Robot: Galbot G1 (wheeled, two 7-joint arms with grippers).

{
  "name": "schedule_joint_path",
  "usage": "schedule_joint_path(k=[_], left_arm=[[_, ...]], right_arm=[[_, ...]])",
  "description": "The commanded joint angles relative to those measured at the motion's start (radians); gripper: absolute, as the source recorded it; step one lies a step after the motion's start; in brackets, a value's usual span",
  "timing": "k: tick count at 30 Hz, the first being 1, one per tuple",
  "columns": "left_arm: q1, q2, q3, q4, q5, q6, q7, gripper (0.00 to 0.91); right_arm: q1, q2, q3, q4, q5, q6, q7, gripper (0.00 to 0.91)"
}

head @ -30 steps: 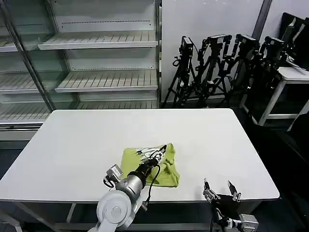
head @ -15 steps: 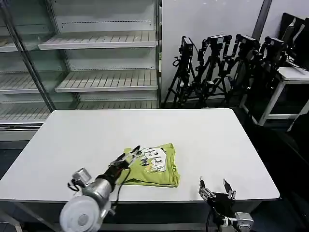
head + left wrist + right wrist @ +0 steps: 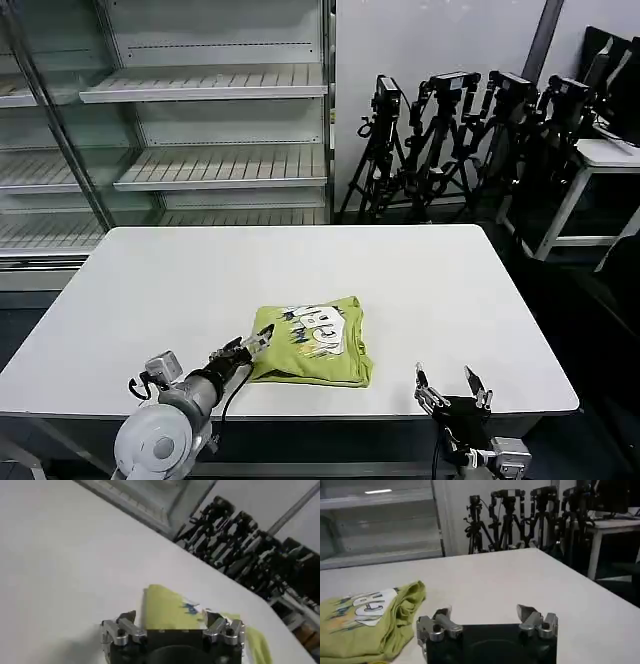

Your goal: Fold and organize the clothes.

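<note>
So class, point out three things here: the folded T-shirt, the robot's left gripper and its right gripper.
T-shirt [image 3: 312, 343], head view, on the printed top face of the folded shirt.
Left gripper [image 3: 254, 343], head view, midway between its fingertips, at the shirt's left edge.
Right gripper [image 3: 451, 383], head view, midway between its open fingertips.

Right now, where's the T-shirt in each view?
Head view: T-shirt folded, print up, near the table's front edge.
Left wrist view: just beyond the left gripper.
Right wrist view: beside the right gripper.
Shared landmark: the tripods behind the table.
</note>
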Motion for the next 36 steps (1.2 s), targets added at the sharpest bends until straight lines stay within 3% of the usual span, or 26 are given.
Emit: schedule_joint_path(k=[1,15,17,19,20,36], left_arm=[[-0.041,0.013,0.065,0.080,-0.040,0.025,-0.012,0.907],[-0.129,-0.025,0.135,0.122,-0.101,0.022,-0.024,0.907],[-0.129,-0.023,0.135,0.126,-0.110,0.022,-0.026,0.272],[-0.127,-0.024,0.134,0.128,-0.118,0.021,-0.026,0.071],[-0.126,-0.025,0.133,0.128,-0.122,0.021,-0.026,0.040],[-0.123,-0.034,0.096,0.122,-0.221,-0.005,-0.032,0.040]], right_arm=[[-0.002,-0.013,0.006,0.006,0.002,-0.001,0.001,0.907],[-0.030,0.008,0.021,0.019,-0.007,0.000,0.002,0.907],[-0.033,0.008,0.025,0.021,-0.007,0.000,0.002,0.907],[-0.035,0.009,0.027,0.024,-0.007,-0.001,0.002,0.907],[-0.035,0.009,0.027,0.025,-0.007,-0.001,0.002,0.907],[-0.031,0.005,0.020,0.025,-0.006,-0.007,0.005,0.907]])
